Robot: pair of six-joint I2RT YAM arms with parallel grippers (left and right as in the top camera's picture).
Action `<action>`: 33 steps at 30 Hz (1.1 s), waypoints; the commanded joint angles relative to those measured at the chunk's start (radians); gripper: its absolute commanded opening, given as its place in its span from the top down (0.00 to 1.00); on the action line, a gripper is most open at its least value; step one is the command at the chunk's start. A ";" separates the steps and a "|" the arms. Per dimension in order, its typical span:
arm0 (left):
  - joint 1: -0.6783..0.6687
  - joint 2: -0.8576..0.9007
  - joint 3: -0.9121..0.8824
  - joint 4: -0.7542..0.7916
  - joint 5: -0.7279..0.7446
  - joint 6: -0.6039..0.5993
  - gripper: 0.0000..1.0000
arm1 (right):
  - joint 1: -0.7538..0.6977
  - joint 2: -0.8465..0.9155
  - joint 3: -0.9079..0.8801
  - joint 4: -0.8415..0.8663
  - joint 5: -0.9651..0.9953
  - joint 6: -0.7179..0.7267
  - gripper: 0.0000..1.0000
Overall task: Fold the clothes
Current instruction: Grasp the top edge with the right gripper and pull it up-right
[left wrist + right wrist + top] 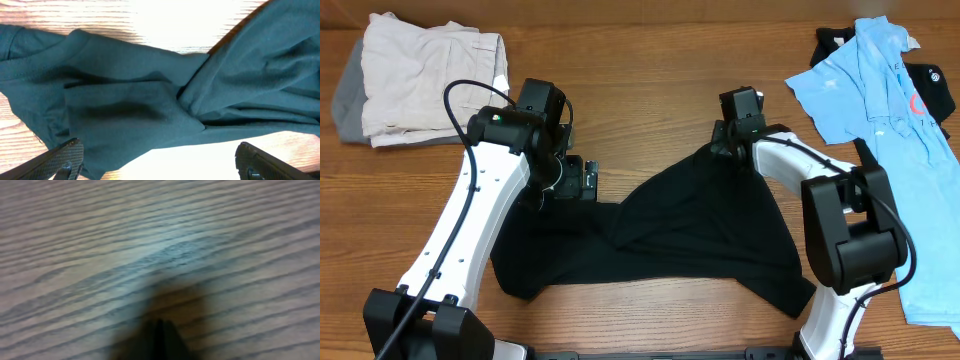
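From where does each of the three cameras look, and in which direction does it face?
Overhead: above the table, facing straight down on the black shirt, light blue polo and beige garment; left arm and right arm show.
Left wrist: on the left arm, facing down onto the shirt's folds; its open left tool frames the bottom edge.
Right wrist: low over bare wood, blurred; only the shut right tool shows.
Shared: overhead and left wrist both see the black shirt.

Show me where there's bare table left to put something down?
Bare wood runs along the far edge between the beige pile and the polo. Another patch lies below that pile, beside the left arm. The middle is crowded: the shirt spreads across to the right arm.
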 commanded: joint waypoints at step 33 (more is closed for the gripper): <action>-0.047 0.019 -0.004 0.115 0.093 0.030 0.12 | -0.365 -0.080 0.479 -0.556 -0.010 0.108 0.00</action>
